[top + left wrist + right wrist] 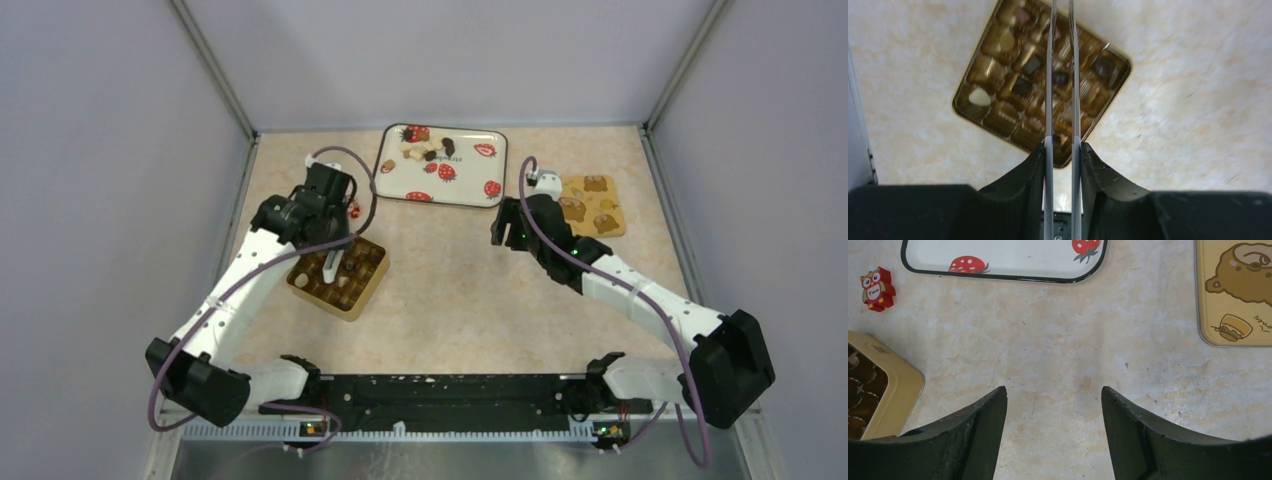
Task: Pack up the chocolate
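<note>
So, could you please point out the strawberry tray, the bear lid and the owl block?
strawberry tray [1023, 257]: right wrist view, on its bare white floor.
bear lid [1235, 290]: right wrist view, on the bear print.
owl block [878, 288]: right wrist view, on its middle.

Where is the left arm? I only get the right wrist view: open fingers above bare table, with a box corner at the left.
Observer: The left fingers grip metal tweezers over the open chocolate box.
Operator: Is anything packed?
Observer: Yes, several chocolates, dark and cream-white, sit inside it; many compartments look empty.
Operator: Any left to pack?
Observer: A small pile of loose pieces lies at the far end of the strawberry tray.
</note>
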`<move>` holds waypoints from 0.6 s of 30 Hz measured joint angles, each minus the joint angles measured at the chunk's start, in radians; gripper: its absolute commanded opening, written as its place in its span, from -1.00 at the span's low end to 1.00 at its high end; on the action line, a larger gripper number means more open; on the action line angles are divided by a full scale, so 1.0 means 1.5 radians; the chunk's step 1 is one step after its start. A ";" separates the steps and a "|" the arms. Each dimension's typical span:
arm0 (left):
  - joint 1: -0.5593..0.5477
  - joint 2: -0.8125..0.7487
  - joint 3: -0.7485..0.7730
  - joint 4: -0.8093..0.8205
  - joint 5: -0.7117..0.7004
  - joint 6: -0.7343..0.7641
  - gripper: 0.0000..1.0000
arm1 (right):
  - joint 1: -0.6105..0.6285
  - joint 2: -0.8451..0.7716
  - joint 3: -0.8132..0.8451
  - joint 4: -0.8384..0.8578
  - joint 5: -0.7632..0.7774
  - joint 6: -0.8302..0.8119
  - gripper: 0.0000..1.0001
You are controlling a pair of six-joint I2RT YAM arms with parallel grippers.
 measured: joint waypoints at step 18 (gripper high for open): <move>0.005 0.299 0.201 0.316 0.020 0.064 -0.18 | 0.001 -0.020 0.000 -0.040 0.016 -0.001 0.35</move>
